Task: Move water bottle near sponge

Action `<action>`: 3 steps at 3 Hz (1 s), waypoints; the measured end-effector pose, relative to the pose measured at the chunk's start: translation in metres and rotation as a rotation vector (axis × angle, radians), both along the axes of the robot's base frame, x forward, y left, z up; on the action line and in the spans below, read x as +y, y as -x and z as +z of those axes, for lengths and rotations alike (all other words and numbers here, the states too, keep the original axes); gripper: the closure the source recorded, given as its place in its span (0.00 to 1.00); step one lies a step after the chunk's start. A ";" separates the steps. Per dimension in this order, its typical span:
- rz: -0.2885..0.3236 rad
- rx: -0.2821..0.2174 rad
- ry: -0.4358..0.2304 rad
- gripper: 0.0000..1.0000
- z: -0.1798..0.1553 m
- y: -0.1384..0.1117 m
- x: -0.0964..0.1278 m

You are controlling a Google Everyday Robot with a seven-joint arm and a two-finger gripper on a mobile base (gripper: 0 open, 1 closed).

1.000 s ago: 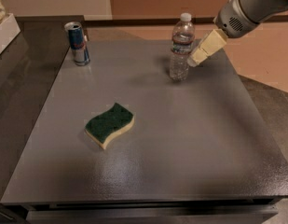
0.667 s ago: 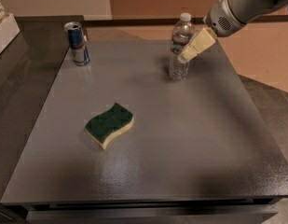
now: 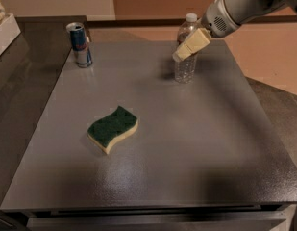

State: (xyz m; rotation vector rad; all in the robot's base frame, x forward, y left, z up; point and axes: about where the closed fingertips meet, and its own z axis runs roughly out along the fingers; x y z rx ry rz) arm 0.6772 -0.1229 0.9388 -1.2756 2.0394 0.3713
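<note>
The water bottle point(image 3: 185, 70), clear ribbed plastic with a white cap, stands upright at the far right of the grey table point(image 3: 186, 143). My gripper point(image 3: 182, 53), pale yellow on a grey-white arm coming in from the upper right, is at the bottle's upper half and covers its label area from the front. The sponge point(image 3: 112, 128), dark green on top with a pale yellow base, lies flat left of the table's middle, well apart from the bottle and nearer to me.
A blue-and-silver drink can point(image 3: 80, 44) stands at the table's far left corner. A white box edge point(image 3: 5, 30) shows at the far left on the dark counter point(image 3: 23, 100). The table's right edge drops off to the floor.
My gripper has moved left, from the bottle's right side to across its upper half. The bottle, sponge and can have not moved.
</note>
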 end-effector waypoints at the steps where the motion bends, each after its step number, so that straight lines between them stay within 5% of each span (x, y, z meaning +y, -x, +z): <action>1: 0.022 0.014 -0.022 0.39 0.004 0.005 0.006; 3: 0.117 0.024 -0.057 0.86 0.025 0.032 0.024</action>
